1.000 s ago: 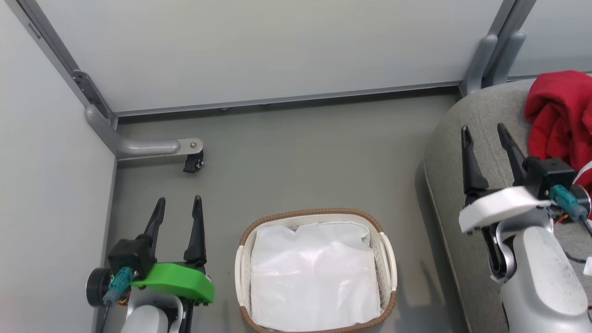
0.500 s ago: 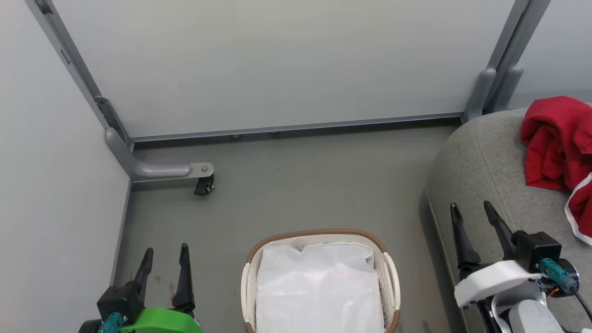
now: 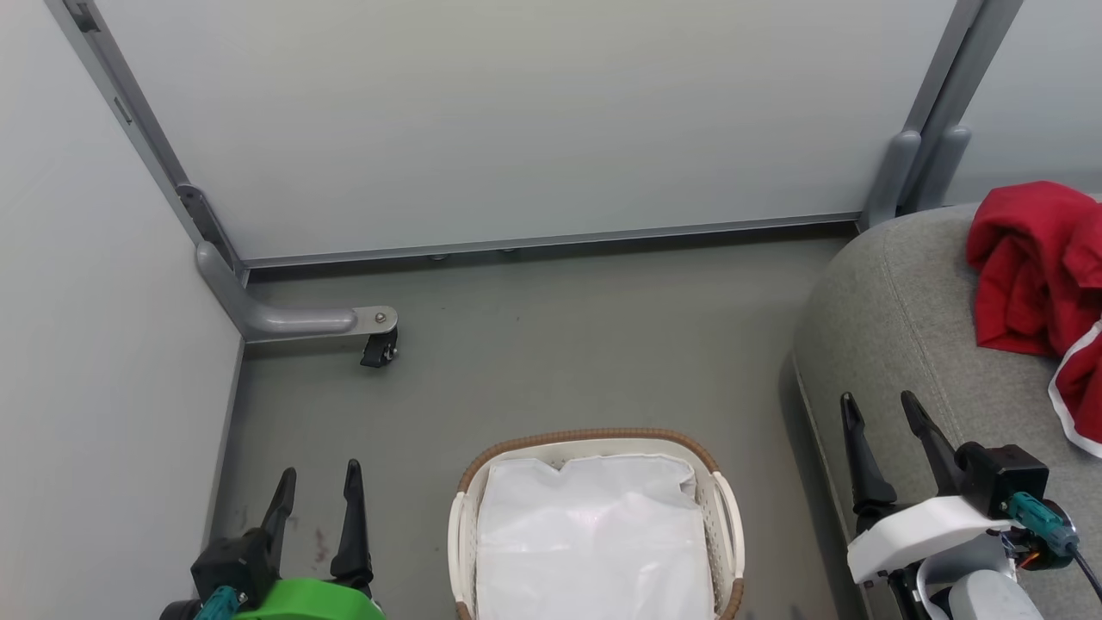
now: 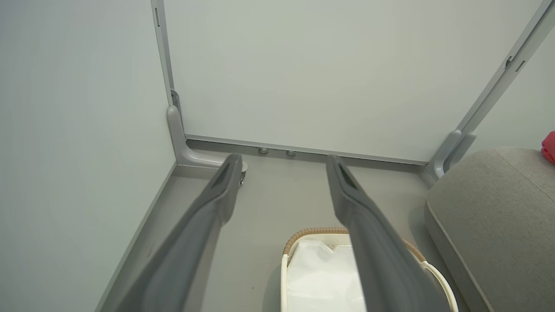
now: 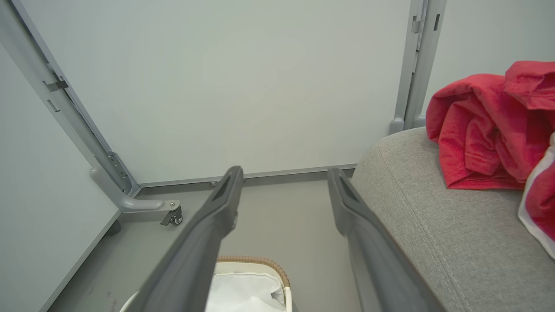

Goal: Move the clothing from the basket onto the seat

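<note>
L side: pale partition panel w/ grey frame. Its foot bracket runs out over grey floor, small black caster under the tip. Next the left gripper, low at L of head view, green cover on wrist, fingers spread apart w/ nothing held, pointing twd back panel. Just R of it the basket on floor: cream plastic, perforated sides, brown woven rim, white cloth liner lying crumpled inside, glossy in places. Further R the right gripper, white cover on wrist, fingers likewise apart & gripping nothing, seen over L edge of the seat; contact w/ fabric can't be told. Seat is a big rounded grey woven cushion, stitched seam across top, near basket w/ strip of floor between. Far R, the clothing lies on seat, well apart from basket: bright red soft fabric, bunched in folds; lower piece shows white trim band along edge.
</note>
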Motion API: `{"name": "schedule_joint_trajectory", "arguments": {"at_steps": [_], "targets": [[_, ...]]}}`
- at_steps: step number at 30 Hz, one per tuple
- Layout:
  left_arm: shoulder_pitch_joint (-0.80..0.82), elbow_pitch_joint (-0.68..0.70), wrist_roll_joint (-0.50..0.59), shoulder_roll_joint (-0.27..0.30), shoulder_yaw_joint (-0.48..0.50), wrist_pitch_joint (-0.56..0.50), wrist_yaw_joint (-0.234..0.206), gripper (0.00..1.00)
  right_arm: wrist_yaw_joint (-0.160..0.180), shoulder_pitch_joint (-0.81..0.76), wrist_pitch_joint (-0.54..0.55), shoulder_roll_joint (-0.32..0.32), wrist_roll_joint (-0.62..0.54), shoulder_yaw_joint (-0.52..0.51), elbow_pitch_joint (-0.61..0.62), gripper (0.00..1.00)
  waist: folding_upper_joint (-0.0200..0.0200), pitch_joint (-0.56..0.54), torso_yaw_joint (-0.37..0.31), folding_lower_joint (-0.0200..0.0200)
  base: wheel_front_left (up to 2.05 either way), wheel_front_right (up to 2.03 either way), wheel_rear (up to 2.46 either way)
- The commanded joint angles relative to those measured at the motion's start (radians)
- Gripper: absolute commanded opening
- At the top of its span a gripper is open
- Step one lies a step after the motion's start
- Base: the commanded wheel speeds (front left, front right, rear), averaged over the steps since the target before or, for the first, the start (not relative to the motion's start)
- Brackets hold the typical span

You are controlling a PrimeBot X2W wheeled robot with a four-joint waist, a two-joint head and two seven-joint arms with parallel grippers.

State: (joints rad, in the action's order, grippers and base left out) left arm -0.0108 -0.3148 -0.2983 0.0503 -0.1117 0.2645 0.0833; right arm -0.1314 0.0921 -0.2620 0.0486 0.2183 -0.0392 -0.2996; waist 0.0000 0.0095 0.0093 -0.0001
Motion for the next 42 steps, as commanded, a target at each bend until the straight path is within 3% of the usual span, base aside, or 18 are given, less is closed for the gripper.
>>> {"name": "schedule_joint_trajectory", "arguments": {"at_steps": [1,18,19,23,26,42], "targets": [[0.000,-0.002,-0.003,0.001,-0.001,0.000,-0.003,1.00,0.001,0.001,-0.005,0.004,0.005,0.001,-0.004,1.00,0.0000,0.001,-0.001,0.0001,0.00,0.00,0.00],[0.011,-0.011,-0.035,0.000,-0.013,0.000,-0.007,1.00,0.001,0.000,-0.005,0.004,0.007,0.013,-0.014,1.00,0.0000,0.004,0.000,0.0001,0.00,0.00,0.00],[0.001,-0.015,-0.027,0.000,-0.015,0.000,-0.002,0.00,0.000,0.001,0.001,-0.001,0.003,0.014,-0.015,0.00,0.0000,0.004,-0.001,0.0001,0.00,0.00,0.00],[0.004,-0.032,-0.079,-0.001,-0.007,-0.017,0.000,0.00,0.000,0.002,0.023,-0.006,0.058,0.004,-0.038,0.00,0.0000,0.003,-0.001,0.0001,0.00,0.00,0.00],[0.015,-0.023,-0.183,-0.001,0.013,-0.047,0.004,0.00,0.000,0.002,0.052,-0.005,0.171,-0.001,-0.027,0.00,0.0000,0.003,-0.001,0.0001,0.00,0.00,0.00],[0.040,-0.001,-0.424,0.000,0.059,-0.117,0.014,0.00,0.000,0.003,0.118,-0.003,0.432,-0.014,-0.004,0.00,0.0000,0.002,-0.002,0.0001,0.00,0.00,0.00]]}}
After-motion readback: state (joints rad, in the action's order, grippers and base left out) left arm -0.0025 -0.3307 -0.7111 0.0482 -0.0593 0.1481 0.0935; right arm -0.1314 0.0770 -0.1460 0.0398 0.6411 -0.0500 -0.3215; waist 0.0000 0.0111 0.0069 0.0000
